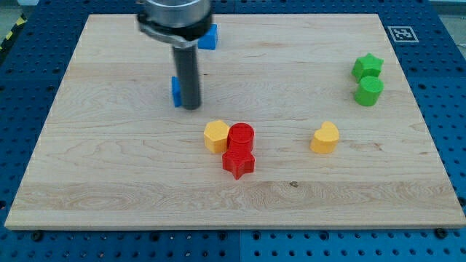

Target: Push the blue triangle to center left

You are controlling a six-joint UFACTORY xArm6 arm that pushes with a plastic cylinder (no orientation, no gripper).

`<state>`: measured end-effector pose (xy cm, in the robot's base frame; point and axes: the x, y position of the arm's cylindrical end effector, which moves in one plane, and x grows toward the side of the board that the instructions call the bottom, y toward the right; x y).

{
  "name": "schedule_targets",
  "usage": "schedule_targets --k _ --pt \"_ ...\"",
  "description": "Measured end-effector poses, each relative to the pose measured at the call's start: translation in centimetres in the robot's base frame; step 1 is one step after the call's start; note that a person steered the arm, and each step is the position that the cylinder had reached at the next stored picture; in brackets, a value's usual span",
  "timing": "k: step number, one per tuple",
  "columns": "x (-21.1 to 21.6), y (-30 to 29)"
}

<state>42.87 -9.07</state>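
Pale wooden board [109, 167] showing light grain, sitting on a blue perforated table [18, 80]. Two blue blocks [176, 91] [210, 36], yellow hexagon block [215, 136], yellow heart block [325, 138], red cylinder [241, 135], red star block [238, 161], green star block [368, 67], green cylinder [369, 91]. Dark grey rod, my tip [191, 106]. Black-and-white marker tag [400, 33] showing in the corner.

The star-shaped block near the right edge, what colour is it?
Green; the star shows clearly in the camera view.

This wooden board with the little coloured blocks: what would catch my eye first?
Probably the thick dark rod coming down from the view's top, my tip resting on the pale wooden board right beside a small blue block on its left, whose shape is mostly hidden. Next, the tight cluster near the middle: a yellow block touching a red cylinder and a red star.
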Motion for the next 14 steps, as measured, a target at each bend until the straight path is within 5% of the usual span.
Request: schedule_targets --k 1,3,5,10,14 --pt "0.0 -1.8" --pt "0.0 3.4" --pt "-3.9 5.4" --pt "-2.4 -6.1" --pt "0.3 -4.8"
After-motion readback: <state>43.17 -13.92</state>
